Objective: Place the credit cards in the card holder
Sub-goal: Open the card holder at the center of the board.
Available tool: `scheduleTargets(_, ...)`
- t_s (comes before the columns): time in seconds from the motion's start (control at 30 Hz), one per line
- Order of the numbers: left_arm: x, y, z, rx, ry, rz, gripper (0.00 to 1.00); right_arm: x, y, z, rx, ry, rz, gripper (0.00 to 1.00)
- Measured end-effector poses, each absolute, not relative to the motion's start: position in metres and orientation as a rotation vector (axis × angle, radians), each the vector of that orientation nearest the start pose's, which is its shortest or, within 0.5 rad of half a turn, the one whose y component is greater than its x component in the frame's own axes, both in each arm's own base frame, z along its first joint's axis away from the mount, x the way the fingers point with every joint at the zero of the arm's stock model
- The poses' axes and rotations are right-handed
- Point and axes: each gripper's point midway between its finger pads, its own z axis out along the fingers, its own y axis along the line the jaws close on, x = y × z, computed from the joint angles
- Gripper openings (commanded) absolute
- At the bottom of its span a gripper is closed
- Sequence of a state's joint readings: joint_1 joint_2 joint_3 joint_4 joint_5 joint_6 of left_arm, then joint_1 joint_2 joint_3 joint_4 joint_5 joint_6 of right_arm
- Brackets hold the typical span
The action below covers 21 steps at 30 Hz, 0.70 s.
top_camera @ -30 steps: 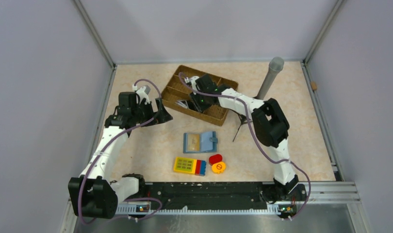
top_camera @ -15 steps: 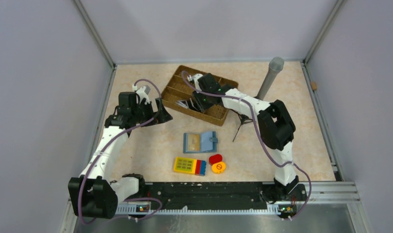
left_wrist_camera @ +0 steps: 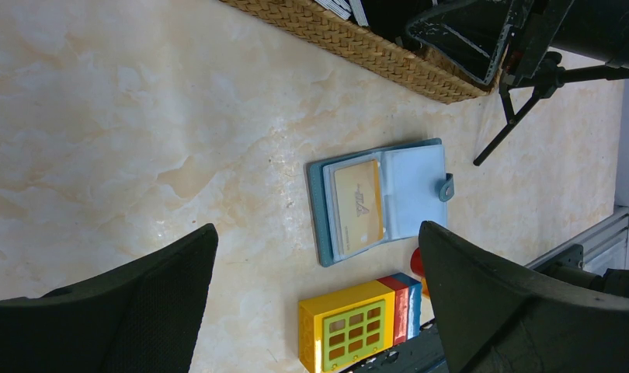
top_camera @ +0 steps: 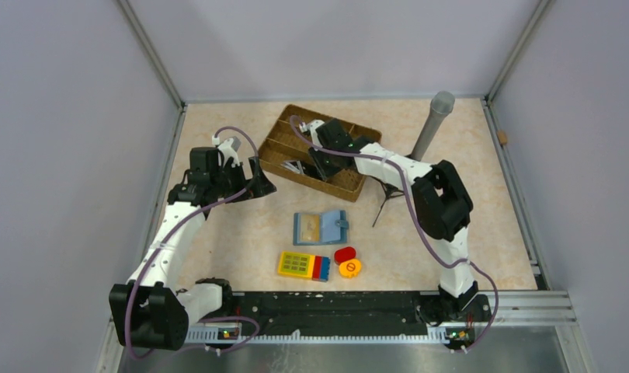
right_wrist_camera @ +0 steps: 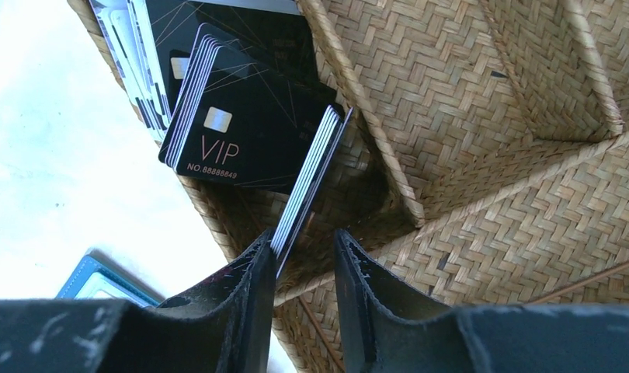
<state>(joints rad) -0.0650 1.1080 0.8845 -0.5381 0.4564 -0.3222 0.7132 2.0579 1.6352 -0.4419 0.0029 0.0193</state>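
Note:
The teal-blue card holder (top_camera: 321,227) lies open on the table, a tan-yellow card (left_wrist_camera: 358,198) in its left pocket; it also shows in the left wrist view (left_wrist_camera: 408,186). Several black "VIP" credit cards (right_wrist_camera: 241,132) lie in the wicker tray (top_camera: 350,183). My right gripper (top_camera: 321,159) is down in that tray, its jaws a little apart (right_wrist_camera: 302,237). A thin stack of cards (right_wrist_camera: 307,183) stands on edge between them, leaning on the left finger. My left gripper (top_camera: 257,179) is wide open and empty above the table, left of the tray (left_wrist_camera: 317,230).
A yellow keypad block (top_camera: 304,266) with a red and blue end lies near the front, beside a red piece (top_camera: 345,254) and an orange disc (top_camera: 349,268). A grey post (top_camera: 431,124) stands at the back right on a black tripod (top_camera: 385,203).
My right arm's elbow has swung to the right and its gripper has shifted slightly within the tray. The left arm has not moved.

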Motion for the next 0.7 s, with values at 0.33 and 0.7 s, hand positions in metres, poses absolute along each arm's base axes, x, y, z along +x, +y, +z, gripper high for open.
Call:
scheduleTargets(0.33, 0.284, -0.108, 0.170, -0.069, 2.345, -0.725, 0.99, 0.387, 0.344, 0.082, -0.856, 2.324, 0.294, 0.28)
scheduleTargets(0.7, 0.284, -0.108, 0.170, -0.069, 2.345, -0.725, 0.99, 0.381, 0.334, 0.080, -0.861, 2.356, 0.186, 0.21)
